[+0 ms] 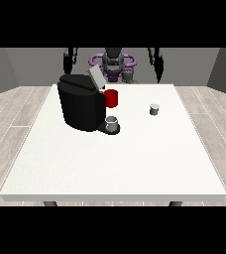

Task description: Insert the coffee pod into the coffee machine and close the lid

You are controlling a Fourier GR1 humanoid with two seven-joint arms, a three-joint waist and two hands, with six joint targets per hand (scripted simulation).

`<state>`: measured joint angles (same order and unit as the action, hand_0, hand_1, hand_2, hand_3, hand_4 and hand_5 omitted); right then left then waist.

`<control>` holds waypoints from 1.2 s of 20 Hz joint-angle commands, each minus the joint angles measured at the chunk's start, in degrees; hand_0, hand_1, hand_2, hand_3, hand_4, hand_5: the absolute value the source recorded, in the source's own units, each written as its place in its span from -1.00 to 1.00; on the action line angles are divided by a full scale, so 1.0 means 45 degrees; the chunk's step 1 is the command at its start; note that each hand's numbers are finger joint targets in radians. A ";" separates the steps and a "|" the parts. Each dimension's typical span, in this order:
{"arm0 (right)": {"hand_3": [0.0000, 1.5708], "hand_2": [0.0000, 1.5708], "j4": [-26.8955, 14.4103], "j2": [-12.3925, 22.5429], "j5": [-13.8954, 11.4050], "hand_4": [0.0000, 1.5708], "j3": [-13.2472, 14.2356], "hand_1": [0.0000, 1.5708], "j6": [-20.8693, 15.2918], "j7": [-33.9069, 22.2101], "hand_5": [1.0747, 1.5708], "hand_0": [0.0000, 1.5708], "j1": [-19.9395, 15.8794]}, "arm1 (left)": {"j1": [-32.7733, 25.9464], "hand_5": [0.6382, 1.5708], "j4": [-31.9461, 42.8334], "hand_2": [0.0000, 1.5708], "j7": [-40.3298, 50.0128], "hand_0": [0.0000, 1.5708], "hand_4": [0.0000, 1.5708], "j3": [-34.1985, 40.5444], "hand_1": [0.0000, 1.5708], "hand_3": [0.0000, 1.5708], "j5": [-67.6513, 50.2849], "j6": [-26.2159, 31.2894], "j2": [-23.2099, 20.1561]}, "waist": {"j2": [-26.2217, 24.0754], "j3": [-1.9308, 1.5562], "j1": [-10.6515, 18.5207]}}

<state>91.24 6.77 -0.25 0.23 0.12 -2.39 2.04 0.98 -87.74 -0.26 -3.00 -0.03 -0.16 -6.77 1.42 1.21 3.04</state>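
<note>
A black coffee machine (80,104) stands on the white table (135,158), left of centre. Its grey lid (96,78) is tilted up and open. A red part (111,98) shows at the machine's front, with a grey cup (112,123) on the base below it. The small grey coffee pod (154,109) stands alone on the table, to the right of the machine. Both hands hang far behind the table's back edge, away from everything: the hand at the view's left (67,64) and the hand at the view's right (159,73).
The robot's torso (113,62) with purple parts sits behind the table's far edge. Wooden floor surrounds the table on all sides.
</note>
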 commanded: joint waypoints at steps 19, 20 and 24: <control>-1.00 -1.00 -0.0164 -0.1276 -0.0058 -0.78 0.0440 -1.00 -0.1489 0.1323 1.00 -1.00 -0.0646 | 0.2209 1.00 0.1788 -1.00 -0.1340 -1.00 -1.00 0.2232 -1.00 -1.00 0.0116 0.1695 -0.2650 | 0.0008 -0.0269 -0.1523; -1.00 -1.00 0.0178 -0.1490 0.0055 -0.83 0.0084 -1.00 -0.1519 0.1219 1.00 -1.00 -0.1034 | 0.2559 1.00 0.2717 -1.00 -0.1935 -1.00 -1.00 0.2435 -1.00 -1.00 0.0271 0.1594 -0.2711 | 0.0587 -0.0265 -0.1912; -1.00 -1.00 -0.0082 -0.1287 0.0273 -0.76 0.0440 -1.00 -0.1301 0.1292 1.00 -1.00 -0.1417 | 0.3572 1.00 0.3534 -1.00 -0.0700 -1.00 -1.00 0.2670 -1.00 -1.00 -0.0243 0.2527 -0.3212 | 0.0671 -0.0268 -0.2006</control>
<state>90.69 1.21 1.00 2.44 -5.24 4.53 -1.60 12.07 -75.55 -7.32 8.03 -0.66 9.36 -19.36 3.14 0.00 -4.74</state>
